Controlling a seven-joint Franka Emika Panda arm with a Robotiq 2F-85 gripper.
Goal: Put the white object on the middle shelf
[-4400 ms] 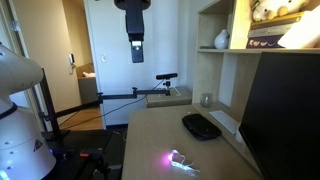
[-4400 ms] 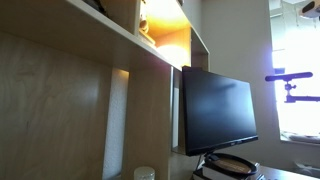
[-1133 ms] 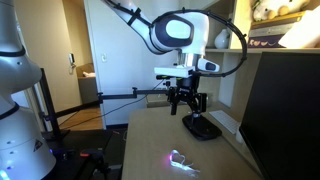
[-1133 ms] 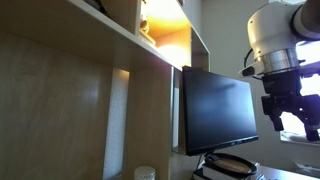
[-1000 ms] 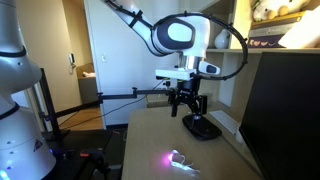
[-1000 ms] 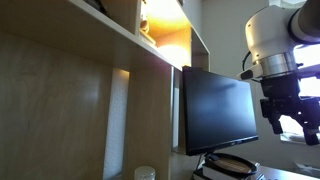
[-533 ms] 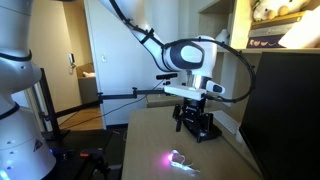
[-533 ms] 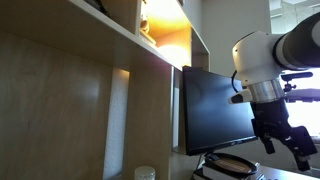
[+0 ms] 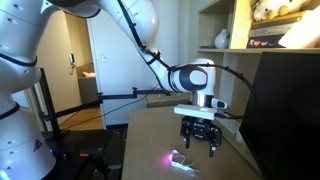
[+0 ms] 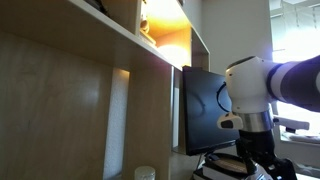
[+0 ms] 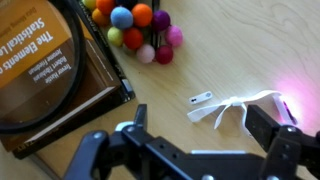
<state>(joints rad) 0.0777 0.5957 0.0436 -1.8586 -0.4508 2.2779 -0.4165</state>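
Note:
The white object [image 9: 176, 157] lies on the wooden desk and glows pink. In the wrist view it shows as a white ribbon-like piece [image 11: 232, 106] with a pink glow at its right end, beside a small white tag [image 11: 200, 98]. My gripper [image 9: 200, 146] is open and empty, low over the desk just right of the object. In the wrist view my fingers [image 11: 200, 135] straddle the desk, and the object lies ahead of the right finger. The middle shelf [image 9: 232, 49] is high at the right and bears a white vase [image 9: 221, 40].
A dark monitor [image 9: 282, 110] stands at the desk's right and also shows in an exterior view [image 10: 205, 112]. The wrist view shows an orange book [image 11: 50, 62] under a black cable loop, and coloured balls [image 11: 135, 28]. A grey cup [image 10: 145, 173] sits low.
The arm has come down from high above the desk and moved nearer, to just beside the white object. The gripper stays open.

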